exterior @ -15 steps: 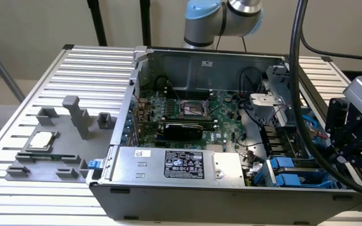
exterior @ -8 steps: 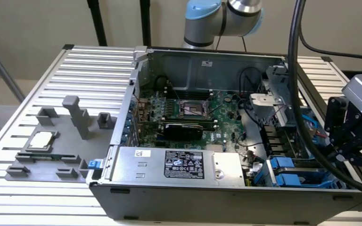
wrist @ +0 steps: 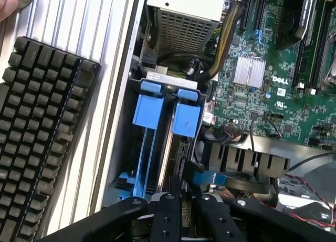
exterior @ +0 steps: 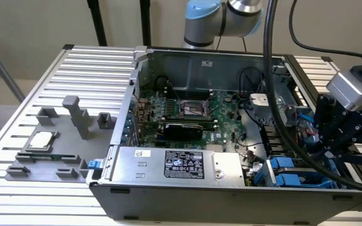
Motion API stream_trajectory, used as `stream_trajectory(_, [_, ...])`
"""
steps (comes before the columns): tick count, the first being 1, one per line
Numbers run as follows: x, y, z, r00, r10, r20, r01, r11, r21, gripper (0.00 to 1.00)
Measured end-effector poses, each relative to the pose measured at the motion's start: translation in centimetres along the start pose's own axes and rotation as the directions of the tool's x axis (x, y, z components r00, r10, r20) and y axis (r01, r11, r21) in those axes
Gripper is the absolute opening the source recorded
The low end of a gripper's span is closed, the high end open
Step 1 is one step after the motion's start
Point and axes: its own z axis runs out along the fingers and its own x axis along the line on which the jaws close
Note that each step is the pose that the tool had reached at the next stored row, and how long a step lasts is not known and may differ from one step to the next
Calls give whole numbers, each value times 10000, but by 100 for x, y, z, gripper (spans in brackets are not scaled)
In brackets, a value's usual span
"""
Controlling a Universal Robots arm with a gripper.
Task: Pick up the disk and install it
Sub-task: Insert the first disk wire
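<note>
At the lower right of the exterior view, the hand [exterior: 324, 153] hangs over the blue drive cage [exterior: 288, 172] in the front corner of the open computer case [exterior: 231, 200]. In the wrist view the hand [wrist: 184, 221] sits short of the cage's two blue tabs [wrist: 147, 111]. A thin grey slab stands on edge in the bay beside them. We take it for the disk [wrist: 181, 160], with a blue rail [wrist: 206, 177] at its side, though part of it is hidden. We cannot tell whether the hand is closed on it or free of it

The risk we see is a jam. If the disk enters the bay tilted, its rails could bind on the cage walls and push it askew. The thick black cable [exterior: 274, 94] hanging from the arm crosses the case and could snag on the cage or the wiring near the motherboard [wrist: 273, 79]. A keyboard [wrist: 37, 137] lies on the surface just outside the case wall, close to the arm's path
</note>
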Motion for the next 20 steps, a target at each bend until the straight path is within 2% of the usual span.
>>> stream_trajectory(4, [-19,107,8,10000,49,2,-49,10000,2,0])
stream_trajectory(6, [-22,123,10,9999,147,-2,-147,9999,6,0])
stream_trajectory(11, [-23,128,10,9979,636,-73,-636,9980,17,0])
stream_trajectory(16, [-23,127,10,9918,1272,-137,-1272,9919,39,0])
stream_trajectory(20, [-23,127,9,9839,1777,-188,-1776,9841,60,0])
